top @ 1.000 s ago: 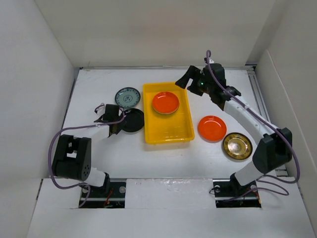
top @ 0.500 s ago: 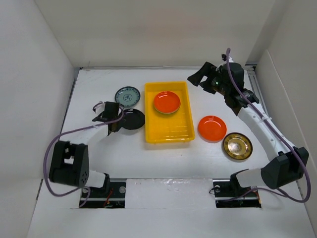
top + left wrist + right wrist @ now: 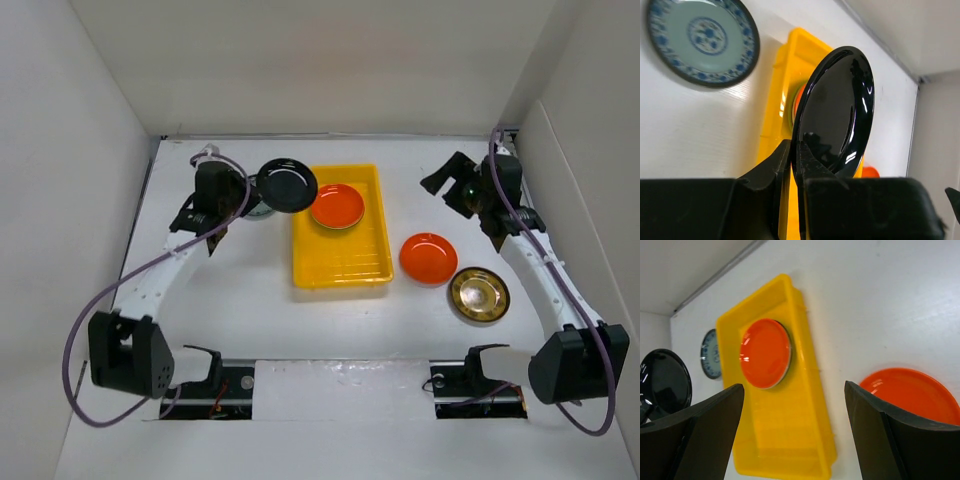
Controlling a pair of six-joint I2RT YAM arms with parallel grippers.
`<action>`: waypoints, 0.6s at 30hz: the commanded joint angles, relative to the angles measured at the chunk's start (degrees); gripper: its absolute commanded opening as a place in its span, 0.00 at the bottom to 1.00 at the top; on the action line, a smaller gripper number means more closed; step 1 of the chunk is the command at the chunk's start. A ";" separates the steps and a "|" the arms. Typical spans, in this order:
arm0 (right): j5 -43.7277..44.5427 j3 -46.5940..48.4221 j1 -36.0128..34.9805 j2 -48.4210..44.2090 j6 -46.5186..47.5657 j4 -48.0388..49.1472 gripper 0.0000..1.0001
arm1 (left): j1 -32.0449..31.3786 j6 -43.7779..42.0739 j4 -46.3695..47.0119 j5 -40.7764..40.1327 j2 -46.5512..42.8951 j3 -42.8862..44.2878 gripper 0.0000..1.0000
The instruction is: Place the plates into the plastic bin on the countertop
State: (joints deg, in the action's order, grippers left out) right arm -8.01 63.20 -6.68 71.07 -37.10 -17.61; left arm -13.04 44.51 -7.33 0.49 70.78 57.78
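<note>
One plate in bin: an orange plate [image 3: 336,206] lies flat at the far end of the yellow bin [image 3: 340,268]. A pale edge under it may be another plate; I cannot tell.
Plate being carried: the left gripper [image 3: 794,152] is clenched on the rim of a black plate [image 3: 837,105]. The plate is held tilted above the bin's far-left corner and is not yet set down.
Plates left out: a blue-patterned plate [image 3: 702,42] lies just left of the bin. A second orange plate [image 3: 428,258] and a gold plate [image 3: 479,294] sit just beside each other toward the surface's right edge.
Right gripper [image 3: 794,386]: spread wide, holding nothing, hovering right of the bin.
Progress: early by my reading, with four of the five visible plates yet to go in.
Surface [image 3: 250,300]: plain white and flat.
Room: white walls [image 3: 300,70] close in on three sides.
</note>
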 commanded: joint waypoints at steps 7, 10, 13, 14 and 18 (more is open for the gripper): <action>0.11 -12.57 4.91 -8.39 -1.83 2.31 0.87 | -4.36 -3.12 13.30 13.57 19.03 7.17 0.00; 0.10 -14.41 4.92 -10.06 -1.31 1.08 0.87 | -4.36 -3.12 14.63 14.09 24.12 7.96 0.00; -0.60 -14.42 4.92 -11.56 -0.78 1.08 0.87 | -5.41 -3.12 15.51 14.10 25.89 9.36 0.00; -0.60 -15.03 4.92 -11.57 -0.78 1.08 0.87 | -6.03 -3.12 15.51 13.49 25.90 9.37 0.00; -0.60 -15.04 4.92 -12.70 -0.78 0.55 0.87 | -7.35 -3.12 14.01 11.64 29.76 13.49 0.00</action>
State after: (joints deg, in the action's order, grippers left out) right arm -7.97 48.62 -1.93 59.79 -38.37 -17.98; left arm -19.31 42.02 3.44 12.64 100.07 66.54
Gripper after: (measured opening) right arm 0.869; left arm 0.039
